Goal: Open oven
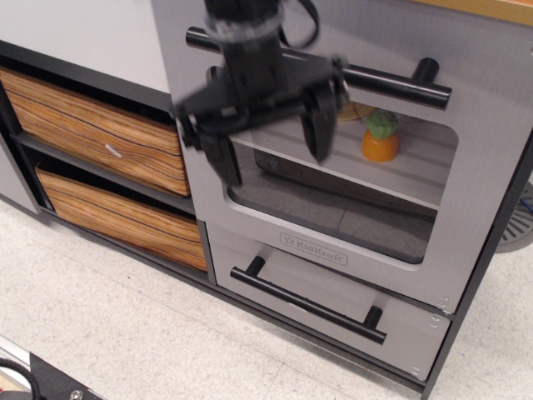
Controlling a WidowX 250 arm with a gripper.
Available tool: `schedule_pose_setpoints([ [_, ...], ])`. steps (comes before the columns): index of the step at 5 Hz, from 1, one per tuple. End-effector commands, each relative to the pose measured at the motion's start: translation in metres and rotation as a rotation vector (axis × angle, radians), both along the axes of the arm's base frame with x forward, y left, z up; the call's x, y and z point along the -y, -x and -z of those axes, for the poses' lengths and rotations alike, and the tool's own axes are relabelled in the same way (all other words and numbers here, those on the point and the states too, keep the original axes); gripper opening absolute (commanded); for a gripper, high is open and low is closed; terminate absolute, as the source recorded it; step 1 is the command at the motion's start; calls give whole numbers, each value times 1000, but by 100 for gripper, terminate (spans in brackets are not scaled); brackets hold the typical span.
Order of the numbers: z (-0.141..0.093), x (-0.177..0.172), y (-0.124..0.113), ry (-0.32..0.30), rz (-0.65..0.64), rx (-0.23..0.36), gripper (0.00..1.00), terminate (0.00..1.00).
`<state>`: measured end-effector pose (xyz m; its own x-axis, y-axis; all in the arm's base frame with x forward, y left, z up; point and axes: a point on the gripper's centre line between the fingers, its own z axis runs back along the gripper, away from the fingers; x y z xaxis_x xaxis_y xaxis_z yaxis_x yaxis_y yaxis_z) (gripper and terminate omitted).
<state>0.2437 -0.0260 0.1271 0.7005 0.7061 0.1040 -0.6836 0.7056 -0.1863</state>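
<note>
The toy oven's brushed-grey door [491,158] is closed, with a rounded clear window [350,192] and a "KidKraft" label [314,249] below it. Its long black bar handle [391,82] runs across the top of the door. My gripper [271,137] is open and empty, fingers pointing down, in front of the window's upper left and just below the handle's left part. Its body hides the middle-left of the handle. Inside, a small orange pot with a green plant [381,137] stands on the ribbed shelf [400,171].
A shorter grey drawer [333,308] with a black bar handle [306,302] sits under the oven. Two wood-grain drawers [92,125] [117,212] fill the dark cabinet at left. The pale speckled floor [125,333] lies in front.
</note>
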Motion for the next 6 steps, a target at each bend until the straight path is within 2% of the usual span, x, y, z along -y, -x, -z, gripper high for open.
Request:
schedule_pose_setpoints([
  [1, -42, -33, -29, 52, -336, 206, 100, 0],
  [2, -38, -46, -47, 96, -432, 201, 100, 0],
  [3, -32, -57, -62, 132, -505, 250, 100, 0],
  [4, -18, -63, -71, 126, -545, 252, 100, 0],
  [5, -9, -66, -71, 110, -552, 242, 100, 0],
  [6, -8, -64, -58, 141, -502, 184, 100, 0],
])
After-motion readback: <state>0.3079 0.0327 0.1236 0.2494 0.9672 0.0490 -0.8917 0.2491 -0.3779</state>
